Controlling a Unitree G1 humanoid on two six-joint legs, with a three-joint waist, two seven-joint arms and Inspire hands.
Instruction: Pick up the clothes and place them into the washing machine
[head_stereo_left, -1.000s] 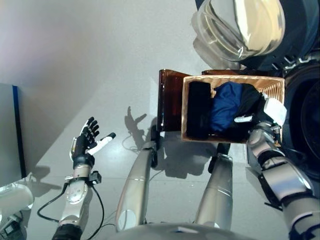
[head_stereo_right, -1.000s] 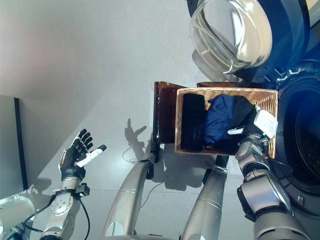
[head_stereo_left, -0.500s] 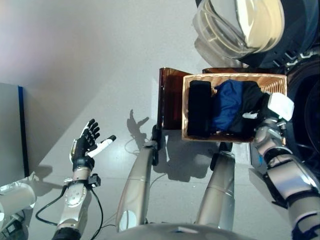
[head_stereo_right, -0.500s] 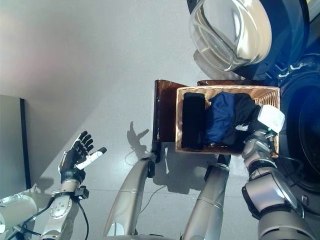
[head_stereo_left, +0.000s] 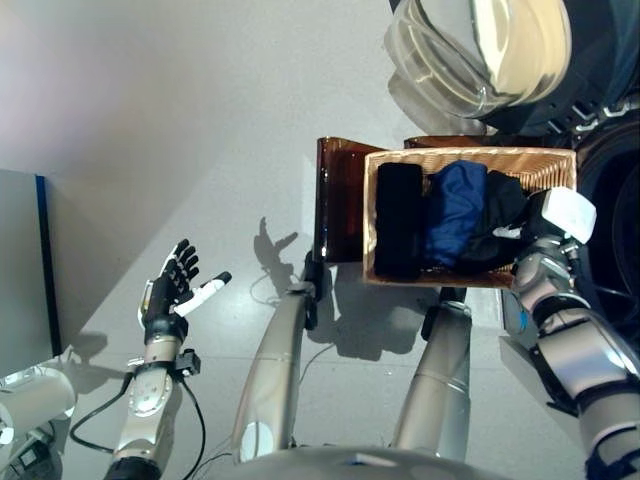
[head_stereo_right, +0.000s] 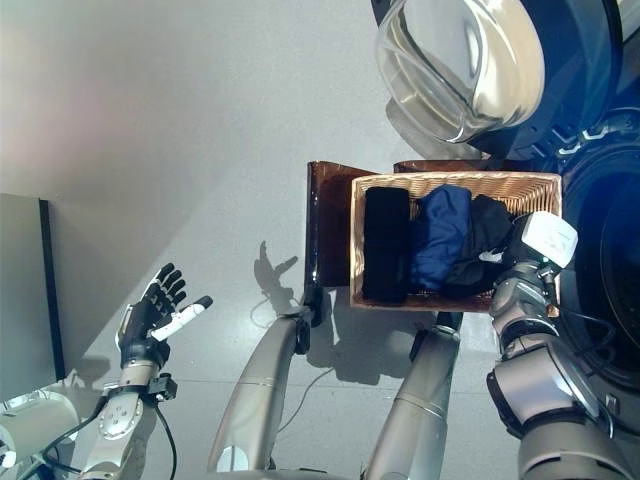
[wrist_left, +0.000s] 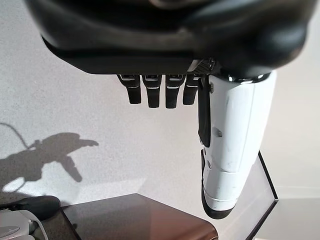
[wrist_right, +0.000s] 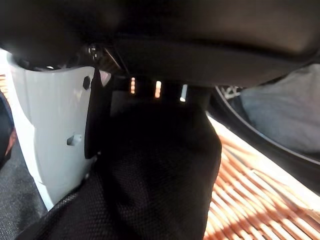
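A wicker basket (head_stereo_left: 371, 222) holds a folded black garment (head_stereo_left: 398, 220), a blue garment (head_stereo_left: 455, 208) and a second black garment (head_stereo_left: 503, 206) at its right end. My right hand (head_stereo_left: 545, 232) is at the basket's right edge, shut on that black garment. In the right wrist view the black mesh cloth (wrist_right: 160, 185) is bunched against the palm beside the white thumb cover (wrist_right: 52, 135). The washing machine's round glass door (head_stereo_left: 480, 50) stands open behind the basket, and its dark drum opening (head_stereo_left: 612, 215) lies just right of my hand. My left hand (head_stereo_left: 170, 290) hangs open at the far left, holding nothing.
The basket rests on a dark brown stand (head_stereo_left: 340, 200). A grey panel with a blue edge (head_stereo_left: 20, 270) stands at the far left. Grey floor (head_stereo_left: 180, 120) stretches between the panel and the basket.
My right hand has closed on the black garment, which still lies beside the blue one. The left hand has not moved.
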